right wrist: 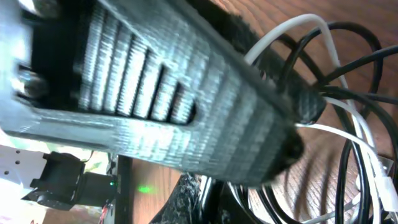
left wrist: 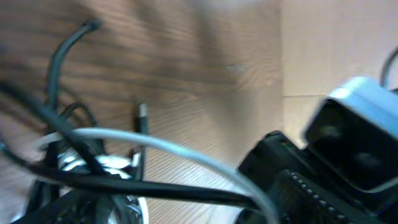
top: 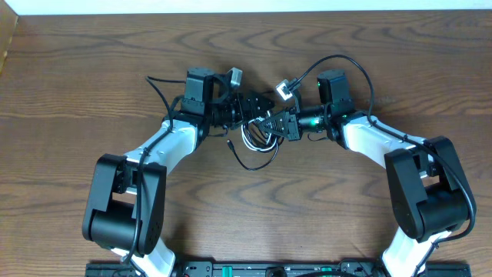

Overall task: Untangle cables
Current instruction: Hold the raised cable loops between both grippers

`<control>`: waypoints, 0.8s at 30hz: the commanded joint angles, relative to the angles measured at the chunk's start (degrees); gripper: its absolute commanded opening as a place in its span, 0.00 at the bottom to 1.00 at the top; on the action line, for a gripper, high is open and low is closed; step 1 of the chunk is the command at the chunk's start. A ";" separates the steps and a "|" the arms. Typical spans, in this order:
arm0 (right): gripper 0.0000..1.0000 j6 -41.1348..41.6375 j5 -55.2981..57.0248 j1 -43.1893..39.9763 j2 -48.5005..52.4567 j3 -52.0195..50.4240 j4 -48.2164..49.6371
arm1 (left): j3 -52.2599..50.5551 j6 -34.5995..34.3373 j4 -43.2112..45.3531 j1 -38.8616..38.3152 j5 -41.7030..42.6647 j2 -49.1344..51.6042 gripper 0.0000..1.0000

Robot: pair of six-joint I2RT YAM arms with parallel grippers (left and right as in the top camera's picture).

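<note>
Overhead alone shows both arms (top: 173, 142) angled inward over cables (top: 258, 146) at frame centre, right wrist close-up shows right pincer (right wrist: 301, 127) together, left pincer (top: 252, 109) blurred, cannot tell.

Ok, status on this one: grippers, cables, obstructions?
Right gripper shut at cables, grip unconfirmed. Left gripper state unclear. Black and white cords tangled between them. No obstruction seen.

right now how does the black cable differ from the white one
Apart from colour, the black cable swings a wide loop out over the table, while the white cable sits bunched in tight coils. The black cable has a plug end hanging free above the wood; the white cable's ends are not clear. Both are thin cords, looped together in one bundle.
</note>
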 commanded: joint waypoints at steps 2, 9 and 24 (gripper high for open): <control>0.01 -0.04 -1.49 -0.28 0.11 -0.07 0.17 | 0.94 -3.74 3.34 -0.07 5.11 0.85 0.79; 0.01 -0.79 -1.16 -0.28 0.11 -0.07 0.17 | 0.94 -4.98 3.65 -0.07 8.07 0.85 0.74; 0.01 -4.07 -6.43 -0.11 0.11 -0.07 -0.24 | 0.94 -4.98 3.65 -0.07 7.54 0.85 0.62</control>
